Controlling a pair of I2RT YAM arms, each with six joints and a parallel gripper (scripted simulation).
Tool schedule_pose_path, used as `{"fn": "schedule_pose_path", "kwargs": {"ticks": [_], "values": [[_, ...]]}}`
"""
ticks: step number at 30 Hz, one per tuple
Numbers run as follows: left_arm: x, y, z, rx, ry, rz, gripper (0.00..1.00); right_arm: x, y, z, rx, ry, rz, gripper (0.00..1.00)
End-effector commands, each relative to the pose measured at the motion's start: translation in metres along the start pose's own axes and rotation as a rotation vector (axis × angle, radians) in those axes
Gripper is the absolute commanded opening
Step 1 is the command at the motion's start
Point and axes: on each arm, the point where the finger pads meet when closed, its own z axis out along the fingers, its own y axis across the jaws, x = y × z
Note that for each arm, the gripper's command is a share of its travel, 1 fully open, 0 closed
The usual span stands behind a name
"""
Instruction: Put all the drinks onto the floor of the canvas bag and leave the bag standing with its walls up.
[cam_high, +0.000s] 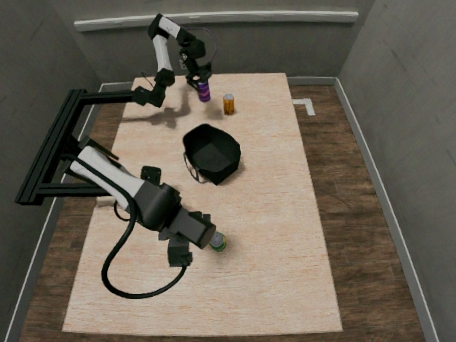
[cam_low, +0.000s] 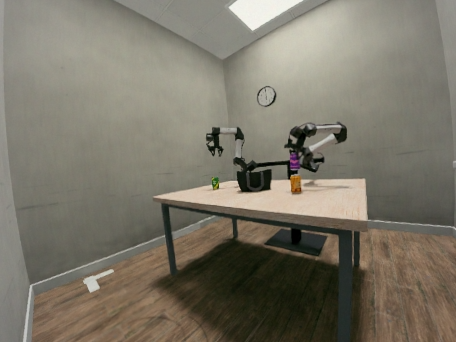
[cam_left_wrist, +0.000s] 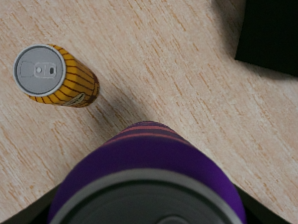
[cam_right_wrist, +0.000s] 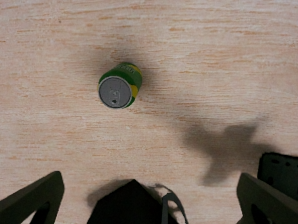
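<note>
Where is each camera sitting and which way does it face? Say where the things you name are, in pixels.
Top: high above the table (cam_high: 270, 200), looking down; both arms show.
Exterior: off beside the table (cam_low: 200, 196), low, looking across; both arms show.
Left wrist: on the left arm, looking down past the purple can (cam_high: 204, 92) (cam_low: 294, 161) (cam_left_wrist: 150, 155); dark finger edges show.
Right wrist: on the right arm, looking down at the green can (cam_high: 218, 242) (cam_low: 215, 183) (cam_right_wrist: 120, 86); both fingers show.
Shared: both wrist views catch part of the black bag (cam_high: 212, 155) (cam_low: 255, 181) (cam_left_wrist: 270, 40) (cam_right_wrist: 130, 205).
</note>
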Motion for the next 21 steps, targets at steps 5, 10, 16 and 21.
{"fn": "schedule_pose_path", "kwargs": {"ticks": [5, 10, 16, 21], "values": [[-0.013, 0.004, -0.007, 0.004, -0.057, -0.062, 0.70, -0.005, 0.003, -0.009, -0.022, -0.019, 0.002, 1.00], [0.000, 0.000, 0.002, -0.003, -0.022, -0.039, 0.70, -0.005, 0.003, -0.009, -0.022, -0.019, 0.002, 1.00], [-0.001, -0.002, 0.002, 0.000, -0.029, -0.037, 0.70, -0.005, 0.003, -0.009, -0.022, -0.019, 0.002, 1.00], [-0.005, 0.002, 0.000, -0.003, -0.028, -0.043, 0.70, -0.005, 0.003, -0.009, -0.022, -0.019, 0.002, 1.00]]}}
